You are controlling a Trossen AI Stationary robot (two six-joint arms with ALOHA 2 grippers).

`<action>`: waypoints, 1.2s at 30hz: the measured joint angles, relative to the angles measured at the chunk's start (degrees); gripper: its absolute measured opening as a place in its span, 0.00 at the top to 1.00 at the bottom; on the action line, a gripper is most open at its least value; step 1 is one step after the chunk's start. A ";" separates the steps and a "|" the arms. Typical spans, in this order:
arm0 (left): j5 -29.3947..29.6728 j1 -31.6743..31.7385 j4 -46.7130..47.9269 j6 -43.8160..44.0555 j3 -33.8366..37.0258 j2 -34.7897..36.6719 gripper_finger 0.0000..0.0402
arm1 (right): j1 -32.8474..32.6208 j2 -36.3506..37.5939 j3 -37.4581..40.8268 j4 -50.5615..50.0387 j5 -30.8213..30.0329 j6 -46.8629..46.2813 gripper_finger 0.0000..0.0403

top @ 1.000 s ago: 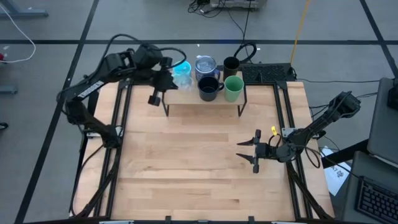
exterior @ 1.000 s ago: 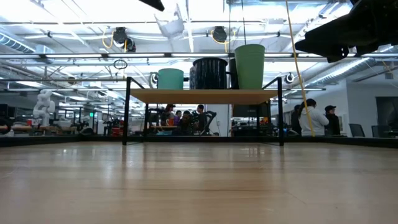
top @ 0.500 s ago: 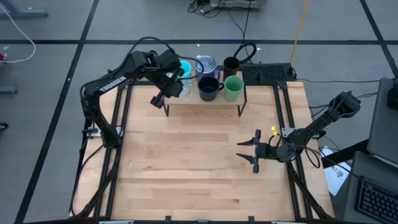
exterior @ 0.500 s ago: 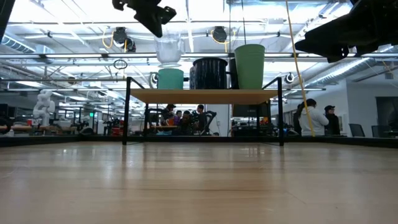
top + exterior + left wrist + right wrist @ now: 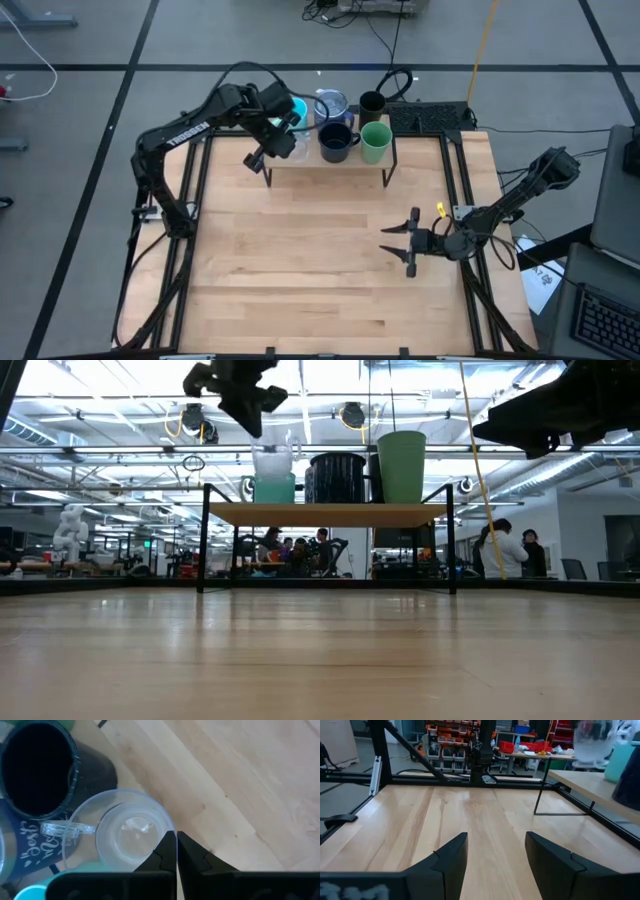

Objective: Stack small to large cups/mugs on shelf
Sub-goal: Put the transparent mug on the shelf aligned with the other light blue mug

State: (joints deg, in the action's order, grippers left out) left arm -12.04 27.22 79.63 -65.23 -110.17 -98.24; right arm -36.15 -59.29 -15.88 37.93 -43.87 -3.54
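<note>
We've got the shelf [image 5: 330, 168] at the far side of the table [image 5: 320, 260], with the cyan mug [image 5: 274, 488], dark handled mug [image 5: 335, 142], green cup [image 5: 376, 142], blue-purple mug [image 5: 330, 104] and black tumbler [image 5: 371, 103] lined up on it. Our left gripper [image 5: 283, 138] is pinched onto the rim of the small clear glass [image 5: 272, 462], which hangs just in front of the cyan mug at the shelf's left end. Right gripper [image 5: 404, 243] hangs open near the table's right edge.

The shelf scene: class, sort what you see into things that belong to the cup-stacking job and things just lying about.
Job: shelf, clear glass gripped by left gripper, cyan mug, dark mug, green cup, silvery-topped mug, black tumbler.

Lying about: floor cables, idle right gripper.
</note>
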 joint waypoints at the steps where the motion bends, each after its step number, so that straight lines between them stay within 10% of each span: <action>1: 0.06 0.13 -0.32 -0.61 0.63 -0.09 0.99 | 0.18 0.00 0.00 0.22 0.01 0.10 0.53; 36: 7.84 0.51 -6.69 1.98 6.07 -0.04 0.84 | 1.30 0.00 0.00 0.44 -0.01 -0.03 0.53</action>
State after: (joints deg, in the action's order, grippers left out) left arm -4.20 27.73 72.95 -63.26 -104.09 -98.28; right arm -34.85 -59.29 -15.88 38.37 -43.88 -3.57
